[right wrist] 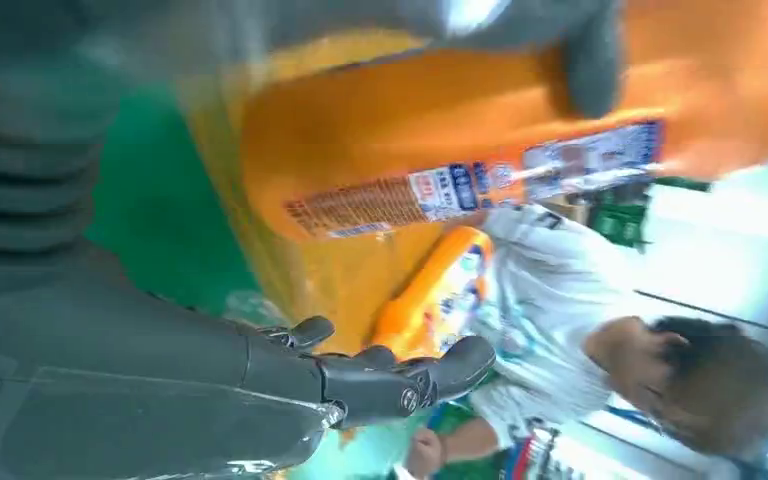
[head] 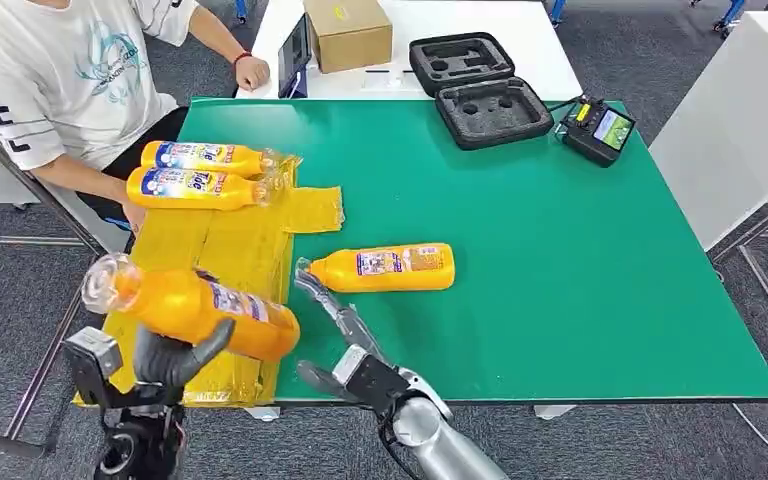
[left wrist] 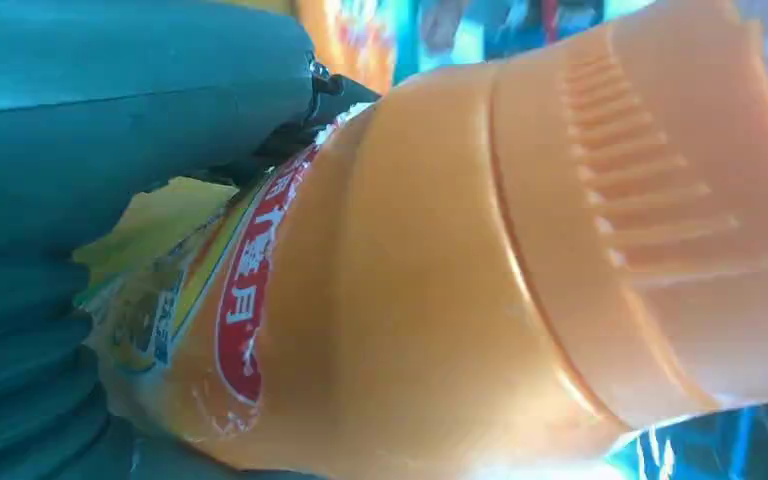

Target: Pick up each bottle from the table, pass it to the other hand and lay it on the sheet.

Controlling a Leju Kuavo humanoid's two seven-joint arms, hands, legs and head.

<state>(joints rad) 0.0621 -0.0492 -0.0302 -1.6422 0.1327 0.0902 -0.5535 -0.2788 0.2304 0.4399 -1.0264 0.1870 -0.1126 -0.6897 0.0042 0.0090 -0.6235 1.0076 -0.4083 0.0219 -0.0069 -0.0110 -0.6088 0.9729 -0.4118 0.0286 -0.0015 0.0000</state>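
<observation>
From the head view, the left hand (head: pixel 175 358) grips an orange bottle (head: pixel 195 305) around its lower body and holds it raised and tilted above the near end of the yellow sheet (head: pixel 230 250), the clear cap end pointing away to the left. The right hand (head: pixel 345 345) is held out beside it with fingers straight and apart, grasping nothing, its fingertips high above the cap of a second orange bottle (head: pixel 385 268) that lies on its side on the green table (head: pixel 560 250), right beside the sheet's edge. Two more bottles (head: pixel 200 172) lie side by side at the far end of the sheet, near a seated person (head: pixel 70 70) in a white shirt. A black foam case (head: pixel 480 88), a cardboard box (head: pixel 348 32) and a small controller (head: pixel 598 128) sit at the table's far side. In the left wrist view, the held bottle (left wrist: pixel 480 270) sits close against the grey hand (left wrist: pixel 110 130), its label crumpled by the grip. In the right wrist view, the right hand's dark fingers (right wrist: pixel 400 375) stretch out with nothing in them, the raised bottle (right wrist: pixel 440 140) blurred beyond them.
</observation>
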